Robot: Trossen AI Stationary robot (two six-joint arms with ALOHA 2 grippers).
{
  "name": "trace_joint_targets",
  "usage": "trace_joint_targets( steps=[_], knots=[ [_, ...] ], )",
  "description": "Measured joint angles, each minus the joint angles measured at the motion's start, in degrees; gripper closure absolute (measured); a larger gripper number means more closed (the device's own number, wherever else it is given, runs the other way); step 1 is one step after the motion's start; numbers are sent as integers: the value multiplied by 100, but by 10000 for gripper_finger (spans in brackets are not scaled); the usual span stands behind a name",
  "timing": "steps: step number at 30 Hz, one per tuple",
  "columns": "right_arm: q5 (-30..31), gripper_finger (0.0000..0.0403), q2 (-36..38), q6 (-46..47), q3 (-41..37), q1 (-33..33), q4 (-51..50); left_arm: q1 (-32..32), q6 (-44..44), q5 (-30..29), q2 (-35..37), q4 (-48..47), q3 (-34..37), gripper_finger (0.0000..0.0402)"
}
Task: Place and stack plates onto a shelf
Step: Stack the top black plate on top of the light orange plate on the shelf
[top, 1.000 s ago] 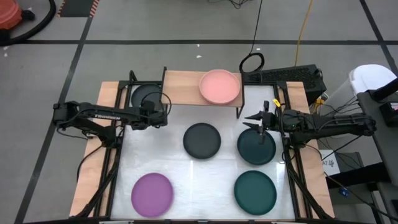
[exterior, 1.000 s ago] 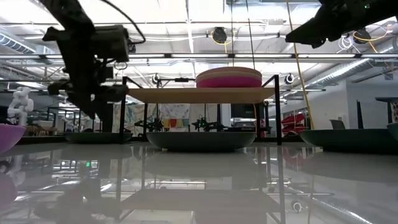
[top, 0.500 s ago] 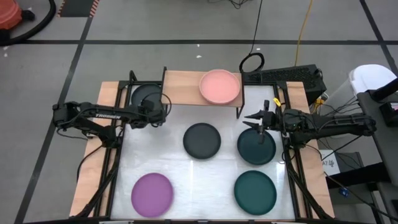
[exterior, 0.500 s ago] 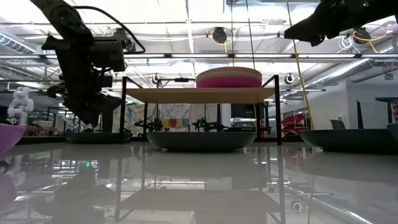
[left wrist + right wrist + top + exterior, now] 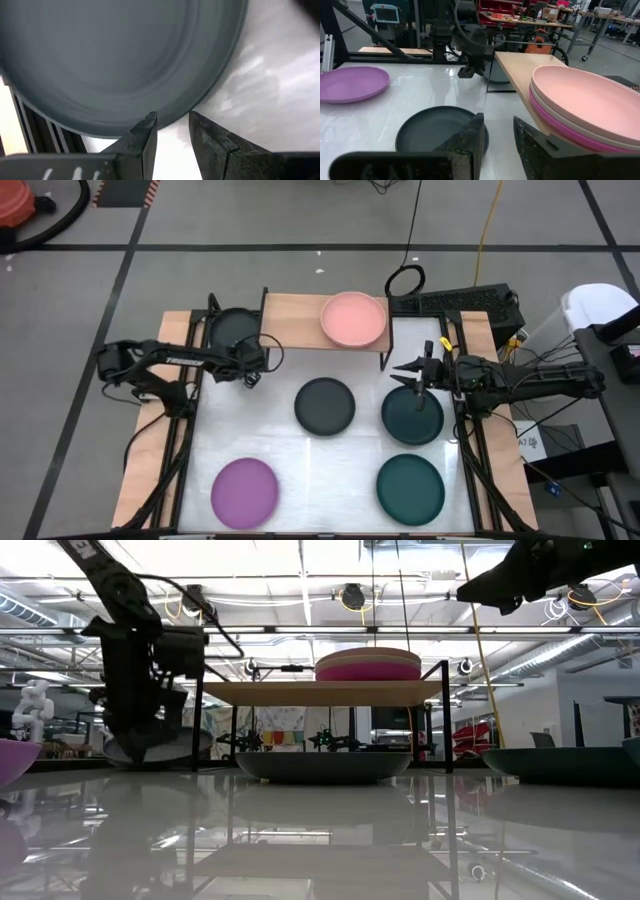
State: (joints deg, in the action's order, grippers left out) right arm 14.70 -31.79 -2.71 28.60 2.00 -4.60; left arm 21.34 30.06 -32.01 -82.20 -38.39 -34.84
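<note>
- The left gripper [image 5: 252, 370] holds its dark fingers apart at the rim of a charcoal plate [image 5: 232, 330], at the shelf's left end.
- The low view shows that plate [image 5: 160, 746] tilted, its lower edge still on the table, which the high view cannot show.
- The right gripper [image 5: 412, 372] hovers above a dark teal plate [image 5: 412, 417]; its fingers [image 5: 470, 137] stand slightly apart with nothing between them.
- The shelf [image 5: 295, 320] is a pale wooden board on thin black legs.
- A pale pink plate [image 5: 353, 318] tops a stack on the shelf's right side; the right wrist view shows beige and magenta rims beneath it.
- Matte round plates lie on the glossy white table [image 5: 270, 435]: charcoal [image 5: 324, 405], purple [image 5: 245, 492], another teal [image 5: 410, 488].
</note>
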Motion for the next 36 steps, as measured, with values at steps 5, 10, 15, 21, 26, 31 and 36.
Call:
trace_joint_targets(
  steps=[5, 10, 15, 21, 26, 31, 36],
  knots=[
    [0, 312, 0, 10, 0, 0, -23, 103, -175, -103, -364, 186, -1, 282],
    [0, 312, 0, 10, 0, 0, -58, 33, -188, -101, -414, 240, -1, 282],
    [0, 312, 0, 11, 0, 0, -79, -36, -377, -37, -412, 253, -1, 282],
    [-2, 312, 0, 56, 0, 0, -114, -46, -91, 44, -414, 262, -1, 338],
    [-2, 312, 0, 113, 0, 0, -144, -157, 235, -289, -358, 151, -57, 387],
    [-2, 312, 1, 118, 1, 0, -169, -441, 836, -640, -271, -759, -508, 390],
    [-4, 312, 0, 122, 2, 0, -168, -699, 1325, -1342, -80, -2015, -1343, 390]
  ],
)
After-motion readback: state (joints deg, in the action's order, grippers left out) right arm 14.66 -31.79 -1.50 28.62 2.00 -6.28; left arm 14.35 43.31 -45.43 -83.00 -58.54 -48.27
